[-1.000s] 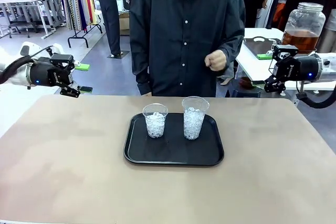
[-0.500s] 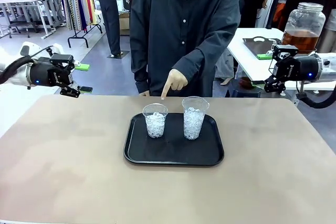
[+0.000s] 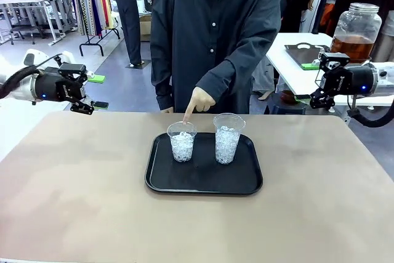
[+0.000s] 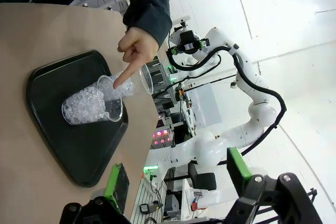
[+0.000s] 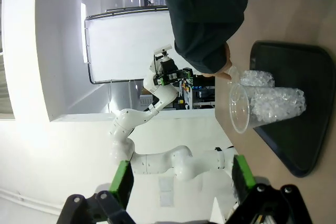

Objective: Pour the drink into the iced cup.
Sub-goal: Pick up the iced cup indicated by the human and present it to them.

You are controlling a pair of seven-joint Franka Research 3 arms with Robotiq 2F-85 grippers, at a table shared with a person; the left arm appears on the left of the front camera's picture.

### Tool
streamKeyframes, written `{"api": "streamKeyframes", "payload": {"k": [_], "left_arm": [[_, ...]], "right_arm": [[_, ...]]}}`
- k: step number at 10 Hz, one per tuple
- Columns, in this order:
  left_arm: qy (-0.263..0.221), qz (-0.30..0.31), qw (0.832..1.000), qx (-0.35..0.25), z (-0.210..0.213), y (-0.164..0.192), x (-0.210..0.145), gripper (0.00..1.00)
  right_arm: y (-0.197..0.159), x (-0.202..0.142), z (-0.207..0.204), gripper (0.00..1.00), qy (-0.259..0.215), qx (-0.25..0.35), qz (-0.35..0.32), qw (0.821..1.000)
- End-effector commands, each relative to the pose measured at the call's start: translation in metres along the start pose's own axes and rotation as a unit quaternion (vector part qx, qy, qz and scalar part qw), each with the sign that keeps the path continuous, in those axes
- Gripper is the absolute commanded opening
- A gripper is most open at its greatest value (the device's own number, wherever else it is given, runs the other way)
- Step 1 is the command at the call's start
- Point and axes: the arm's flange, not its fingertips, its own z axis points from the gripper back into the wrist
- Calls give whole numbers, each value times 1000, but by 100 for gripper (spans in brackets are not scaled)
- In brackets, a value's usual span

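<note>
A: Start close in. What's on the table [image 3: 74, 207]?

B: A black tray [image 3: 161, 180] near the middle. 2 clear cups of ice stand upright on it, apart from each other. The shorter cup [image 3: 182, 143] is toward the robot's left and the taller cup [image 3: 226, 141] toward its right.

A: And past the cups?

B: A person in a dark shirt stands at the far side. 1 hand [image 3: 200, 98] points down, with the fingertip at the shorter cup's rim. From the front I cannot tell whether it touches.

A: What do the wrist cameras add?

B: The left wrist view takes the tray side-on, with the shorter cup nearer and the fingertip overlapping its lip. The right arm shows far beyond. The right wrist view comes from the other side, with the taller cup nearer and the left arm far off.

A: The jaws?

B: The left jaws hang off the table's far-left corner and the right jaws off its far-right corner, both above table level. Each pair is spread wide with its green pads [image 4: 116, 187] well apart, and neither has hold of anything.

A: And the drink?

B: The front view has it. The drink [image 3: 352, 47] is amber-brown and fills the lower part of a big glass jar [image 3: 358, 26] with a silver lid [image 3: 364, 8]. The jar stands on a white side table [image 3: 294, 80] just behind the right jaws, not between them. It is well apart from the left jaws and from both cups.
</note>
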Motion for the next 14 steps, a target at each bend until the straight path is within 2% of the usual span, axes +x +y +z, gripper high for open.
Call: {"api": "streamKeyframes", "payload": {"k": [1,3,4,5,7,9,11,12,14], "left_arm": [[1,0,1000,1,1,0,-1,100],[0,0,1000,0,0,0,0,100],[11,-46,999,3,-2,3,0,100],[26,-122,992,0,-2,3,1,100],[37,-253,967,-5,-1,3,2,100],[31,-323,946,5,1,5,5,100],[43,-356,933,8,2,5,4,100],[34,-323,946,9,-1,-2,5,100],[34,-323,946,9,-1,-2,5,100]], "right_arm": [[0,0,0,100,0,0,1,1000],[0,0,0,100,0,0,1,1000],[0,0,0,100,0,0,1,1000],[0,0,0,100,0,0,1,1000],[0,0,0,100,0,0,1,1000],[0,0,0,100,0,0,1,1000],[0,0,0,100,0,0,1,1000],[0,0,0,100,0,0,1,1000],[0,0,0,100,0,0,1,1000]]}}
